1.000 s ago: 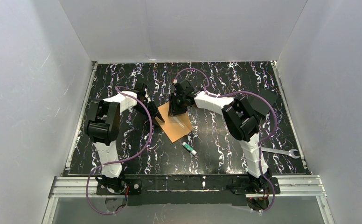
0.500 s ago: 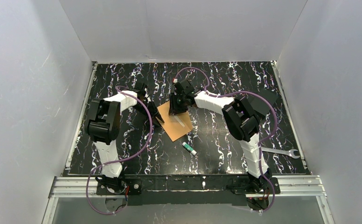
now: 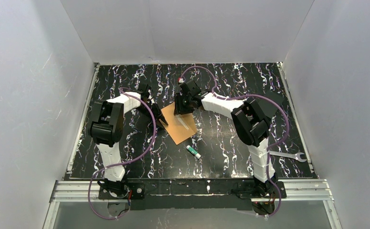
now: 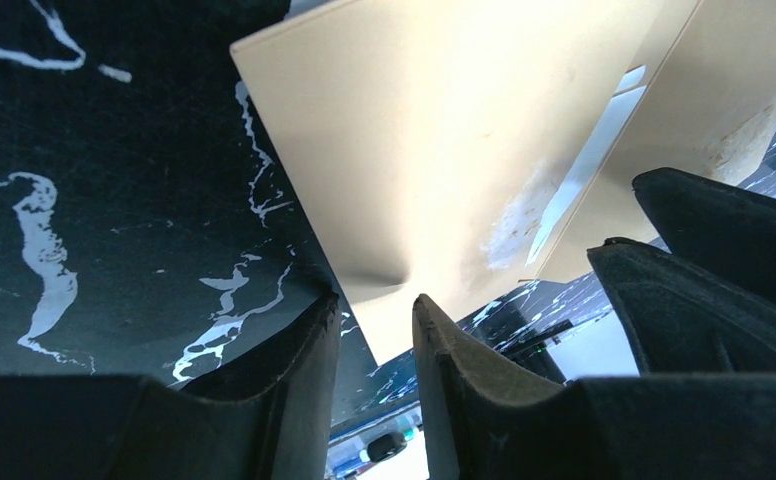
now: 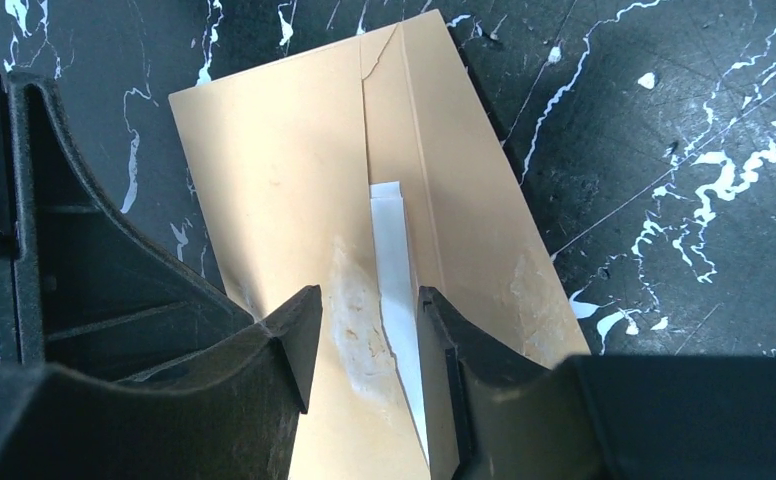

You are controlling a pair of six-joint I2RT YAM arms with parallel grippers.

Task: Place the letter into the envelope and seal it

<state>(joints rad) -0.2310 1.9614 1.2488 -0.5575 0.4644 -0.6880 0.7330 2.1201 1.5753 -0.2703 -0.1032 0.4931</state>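
Matt kraft-paper envelope [image 5: 284, 170] w/ scuffed pale patches, smooth black marbled table [image 3: 235, 81], shiny metal wrench [image 3: 288, 155]

Our left arm [image 3: 107, 125] rises from its base at seven o'clock with the elbow folded high and the forearm running toward three o'clock. Its wrist tips the left gripper [image 3: 162, 122] down near the centre, fingers [image 4: 294, 370] a narrow gap apart. Our right arm [image 3: 251, 123] stands up from five o'clock, forearm reaching toward ten o'clock; the right gripper [image 3: 181, 110] points down, fingers [image 5: 284, 340] likewise narrowly parted
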